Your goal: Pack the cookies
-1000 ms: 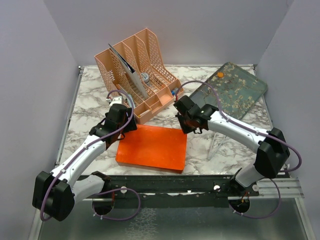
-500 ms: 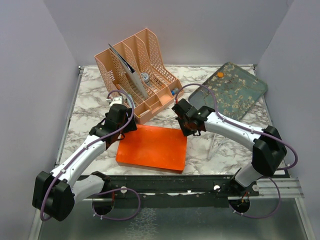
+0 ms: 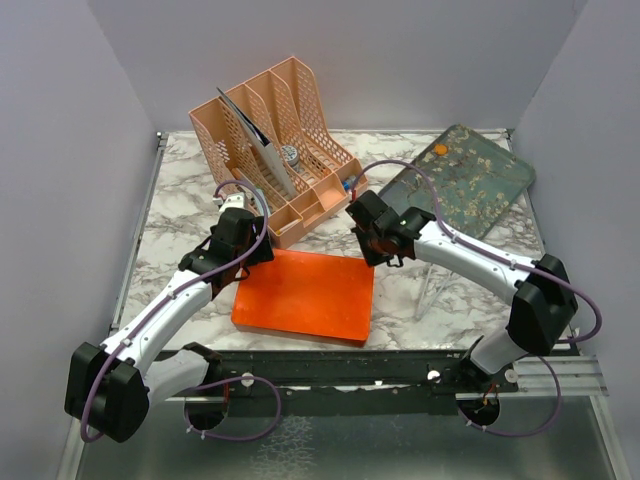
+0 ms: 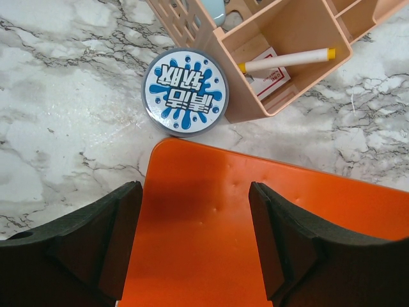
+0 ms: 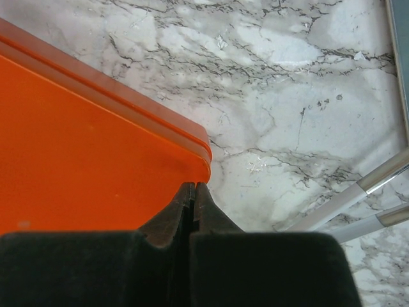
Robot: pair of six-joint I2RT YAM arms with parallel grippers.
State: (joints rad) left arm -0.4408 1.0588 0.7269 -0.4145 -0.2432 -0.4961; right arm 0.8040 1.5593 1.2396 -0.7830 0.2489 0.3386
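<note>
My left tool (image 4: 193, 195): jaws wide apart, nothing between them, hanging over the far left corner of the one orange tray (image 3: 305, 295). My right tool (image 5: 193, 190): jaws pressed together, nothing held, tip at the tray's far right corner; I can't tell if it touches.

Count: two tools, one tray, one blue-and-white tin (image 4: 184, 93), one peach organizer (image 3: 275, 140), and one floral board (image 3: 470, 180) propped tilted at the far right of the tabletop (image 3: 180, 230). Of the cookies (image 3: 440, 149) I count only one, an orange round on the floral board's far edge, well apart from both tools.

Only the left wrist view gives me the tin, just beside the organizer's corner and the tray's edge, plus one white stick with yellow ends (image 4: 287, 59) lying in an organizer compartment. The right wrist view and the top view both give me two metal legs (image 5: 358, 192) on the marble. The top view alone shows the cookie.
</note>
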